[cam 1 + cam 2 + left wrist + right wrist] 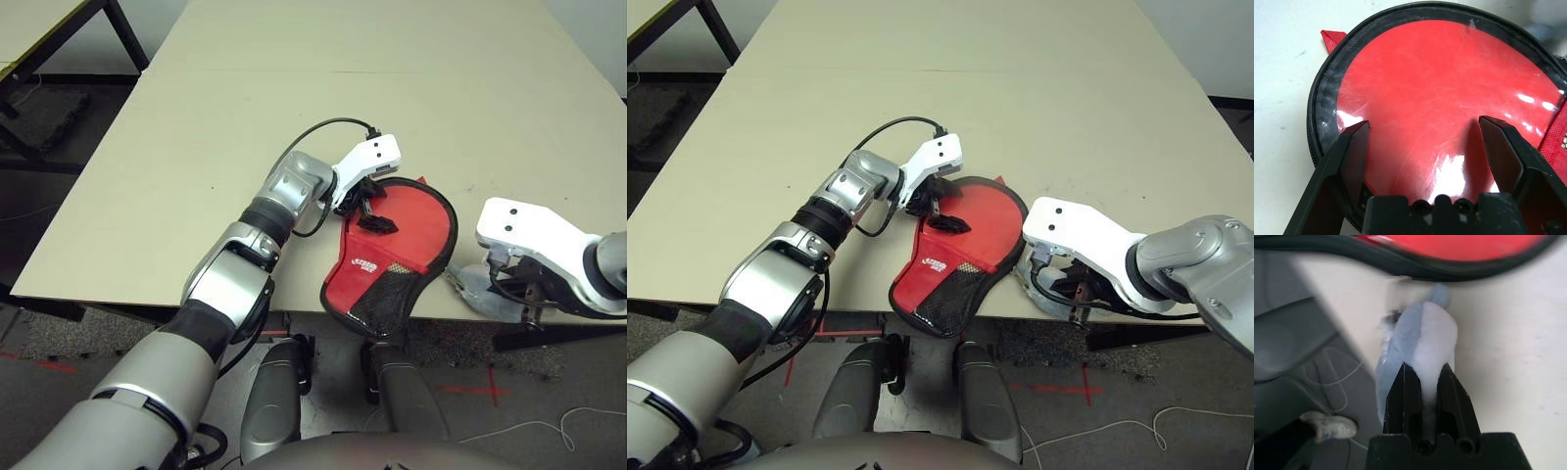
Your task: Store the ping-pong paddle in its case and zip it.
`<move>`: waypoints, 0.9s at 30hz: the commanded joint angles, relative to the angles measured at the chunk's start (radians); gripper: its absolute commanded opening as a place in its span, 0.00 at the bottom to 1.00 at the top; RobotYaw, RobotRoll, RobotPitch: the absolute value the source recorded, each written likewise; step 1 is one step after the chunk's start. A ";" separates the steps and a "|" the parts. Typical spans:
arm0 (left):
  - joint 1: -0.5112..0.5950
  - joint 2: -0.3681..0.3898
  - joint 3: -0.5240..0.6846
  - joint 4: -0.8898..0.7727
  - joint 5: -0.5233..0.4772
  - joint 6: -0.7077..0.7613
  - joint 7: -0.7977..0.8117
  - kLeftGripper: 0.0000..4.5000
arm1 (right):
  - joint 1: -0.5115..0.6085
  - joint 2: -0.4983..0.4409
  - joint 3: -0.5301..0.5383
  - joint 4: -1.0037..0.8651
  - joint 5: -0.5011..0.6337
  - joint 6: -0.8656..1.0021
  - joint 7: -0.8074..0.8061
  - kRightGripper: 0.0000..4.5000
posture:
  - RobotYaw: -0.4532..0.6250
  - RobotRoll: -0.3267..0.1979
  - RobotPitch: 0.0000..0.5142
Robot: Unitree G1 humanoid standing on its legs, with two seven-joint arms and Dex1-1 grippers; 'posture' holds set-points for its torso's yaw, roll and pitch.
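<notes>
**Now: paddle seated in the case, left gripper spread above it**

Near the table's [245, 127] front edge lies the case [387, 259], red fabric with black zipper trim, its narrow end with the black mesh pocket [384, 299] and small white logo [366, 264] overhanging the edge slightly. Inside the round part sits the ping-pong paddle [1444, 98]: its glossy red rubber face is ringed by the case's black rim, and its handle is hidden. The left gripper [1422, 134] hangs over the paddle face with its two black fingers [1349, 152] spread wide, holding nothing. The right gripper [1425, 377], just beside the case at the table's front edge, has its fingers pinched together on a pale grey-white plush toy.
</notes>
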 commanded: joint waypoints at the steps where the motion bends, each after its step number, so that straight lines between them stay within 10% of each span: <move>1: 0.002 -0.006 -0.025 0.021 0.021 -0.016 -0.031 1.00 | -0.041 0.014 0.055 0.080 -0.051 -0.048 -0.021 0.00 | 0.24 0.62 0.36; 17: -0.001 0.050 -0.112 -0.186 0.004 -0.054 -0.365 1.00 | -0.181 0.126 0.167 0.263 -0.186 -0.103 -0.049 0.00 | 0.23 0.62 0.35; 27: 0.012 0.019 -0.248 0.021 0.181 -0.073 -0.170 1.00 | -0.197 0.153 0.152 0.264 -0.198 -0.092 -0.047 0.00 | 0.23 0.62 0.36</move>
